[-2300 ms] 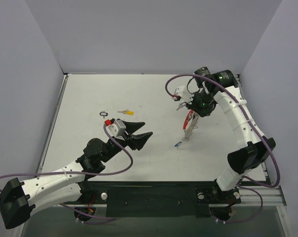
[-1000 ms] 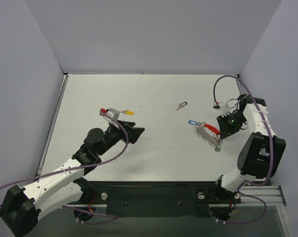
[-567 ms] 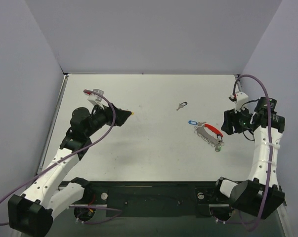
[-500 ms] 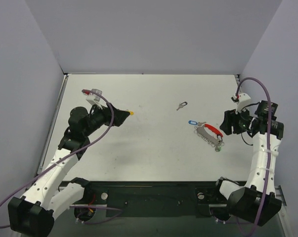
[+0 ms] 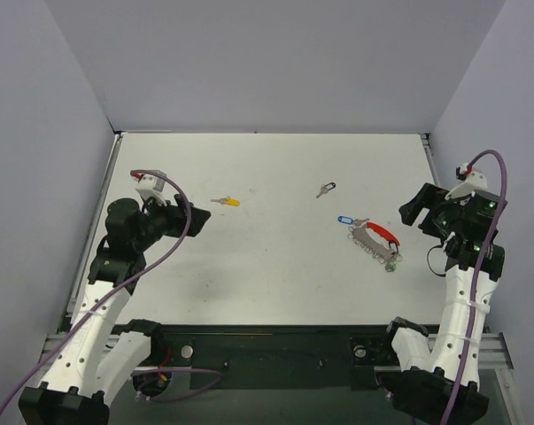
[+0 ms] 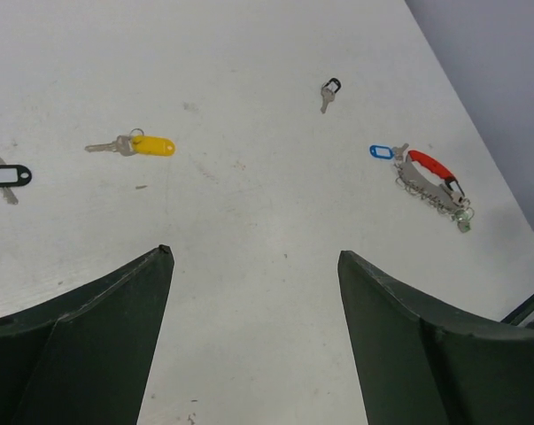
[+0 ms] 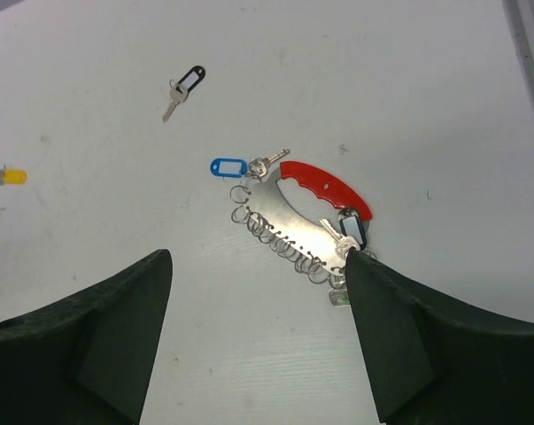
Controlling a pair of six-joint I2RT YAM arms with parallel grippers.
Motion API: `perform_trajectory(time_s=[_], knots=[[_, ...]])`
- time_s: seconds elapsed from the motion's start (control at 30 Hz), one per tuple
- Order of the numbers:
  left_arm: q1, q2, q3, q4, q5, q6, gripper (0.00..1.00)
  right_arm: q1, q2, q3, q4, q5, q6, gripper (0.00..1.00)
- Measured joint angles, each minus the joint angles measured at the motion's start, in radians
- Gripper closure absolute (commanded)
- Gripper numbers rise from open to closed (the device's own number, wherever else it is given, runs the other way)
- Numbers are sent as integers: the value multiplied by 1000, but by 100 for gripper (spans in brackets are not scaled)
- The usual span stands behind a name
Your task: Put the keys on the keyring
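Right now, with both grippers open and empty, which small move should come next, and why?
Probably lower the left gripper toward the yellow key: it lies loose, apart from the keyring, and ahead of this gripper. The gripper is open and holds nothing.

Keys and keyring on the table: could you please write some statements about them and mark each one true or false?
1. The yellow key lies apart from the keyring. True.
2. The right gripper holds the keyring. False: it is open and empty; the keyring lies on the table.
3. The blue key lies right beside the keyring. True.
4. The left gripper is shut on the yellow key. False: it is open, and the key lies on the table.
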Motion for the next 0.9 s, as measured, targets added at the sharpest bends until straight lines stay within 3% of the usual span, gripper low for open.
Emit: perform_trajectory(time_s=[0.03,0.07,0.33,0.9], knots=[[0,-3,-1,-19,-10,20,14,-10,-8,0,3,6,30,25],[-2,-11,-6,-31,-26,37,14,-19,-13,0,5,9,59,15],[-35,-168,-127,-61,-130,134,14,-39,-56,-16,33,59,192,14],[-40,-193,-130,-57,-158,169,14,-39,-94,-69,89,111,257,13]])
